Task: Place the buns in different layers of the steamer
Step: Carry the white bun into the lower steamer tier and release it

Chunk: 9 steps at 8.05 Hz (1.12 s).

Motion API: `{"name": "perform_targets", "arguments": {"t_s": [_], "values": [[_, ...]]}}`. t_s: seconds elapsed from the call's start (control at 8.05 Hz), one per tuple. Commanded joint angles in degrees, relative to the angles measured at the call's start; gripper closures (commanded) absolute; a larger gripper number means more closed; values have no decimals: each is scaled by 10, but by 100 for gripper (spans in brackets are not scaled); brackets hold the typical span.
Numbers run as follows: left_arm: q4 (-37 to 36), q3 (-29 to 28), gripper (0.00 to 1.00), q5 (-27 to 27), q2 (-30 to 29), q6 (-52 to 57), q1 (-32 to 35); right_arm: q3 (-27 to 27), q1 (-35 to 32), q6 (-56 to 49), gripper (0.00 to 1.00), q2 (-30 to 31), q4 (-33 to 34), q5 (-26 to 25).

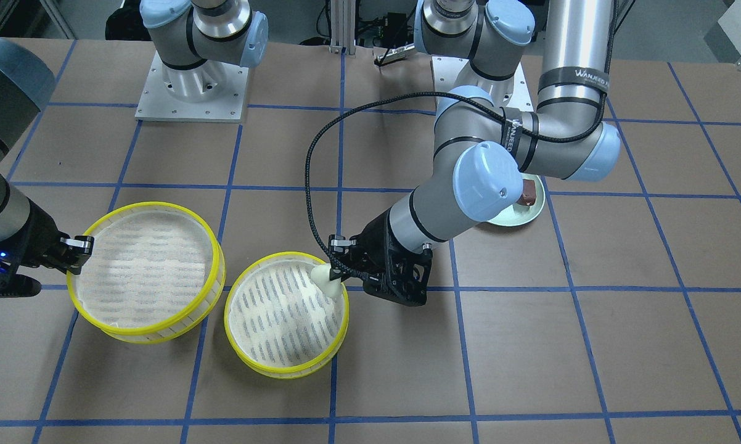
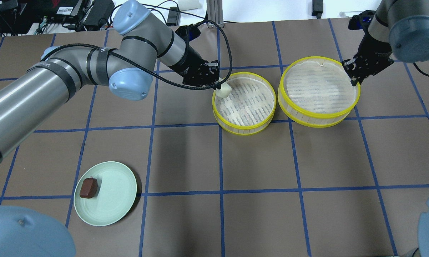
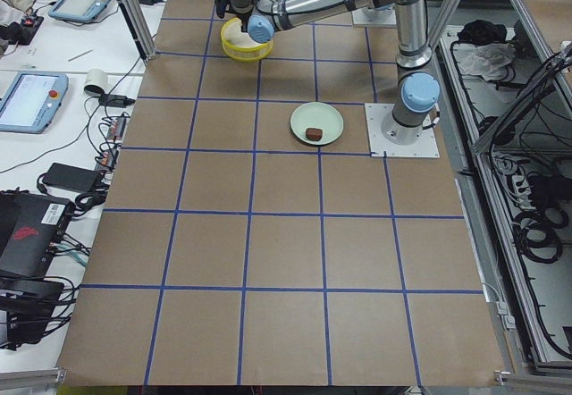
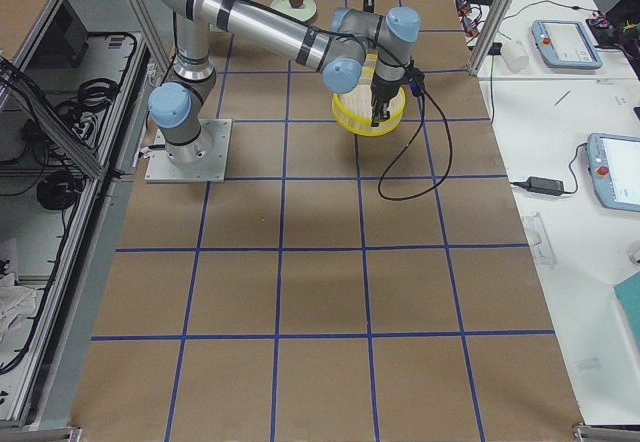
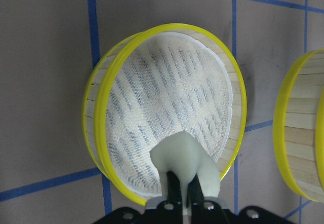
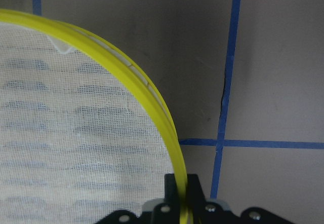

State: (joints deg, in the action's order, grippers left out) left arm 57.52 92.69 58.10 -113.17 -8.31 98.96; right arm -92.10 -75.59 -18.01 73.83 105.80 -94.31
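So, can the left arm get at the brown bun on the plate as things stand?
Probably not yet: the left gripper is shut on the white bun. The brown bun lies uncovered on the green plate, on that arm's side, with nothing in between.

My black left gripper [image 2: 218, 85] pinches a pale cream bun [image 2: 222, 90]; my black right gripper [image 2: 353, 76] bites a bright yellow rim. The first tray [image 2: 243, 126] and second tray [image 2: 318, 123] match: yellow rims, white bases streaked grey-blue. A reddish-brown bun [image 2: 88, 187] on a pale green plate [image 2: 118, 200]; blue tape [image 2: 220, 160] grids the brown table [image 2: 257, 160].
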Motion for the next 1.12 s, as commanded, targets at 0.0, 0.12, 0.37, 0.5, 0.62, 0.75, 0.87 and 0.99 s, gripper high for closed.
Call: {"name": "perform_targets", "arguments": {"t_s": [0.0,0.12,0.37,0.5,0.62,0.75,0.87,0.99], "values": [[-70,-1,100,-6,-57,-6,3,0,0,2,90,0,-10,-1],[-89,-8,100,-6,-82,-8,3,0,-1,3,90,0,-10,1],[-112,-10,36,-7,-97,-70,10,0,-1,3,90,0,-11,2],[-113,-10,31,-7,-99,-97,21,0,-1,4,90,0,-10,4],[-113,-10,27,-6,-99,-110,32,0,-1,4,90,0,-10,6],[-115,-13,23,-6,-98,-131,40,0,-2,5,90,0,-10,7],[-114,-22,13,-2,-89,-146,46,-1,-2,5,90,0,-11,7],[-107,-27,1,1,-68,-145,46,-1,-2,6,90,0,-10,8]]}}
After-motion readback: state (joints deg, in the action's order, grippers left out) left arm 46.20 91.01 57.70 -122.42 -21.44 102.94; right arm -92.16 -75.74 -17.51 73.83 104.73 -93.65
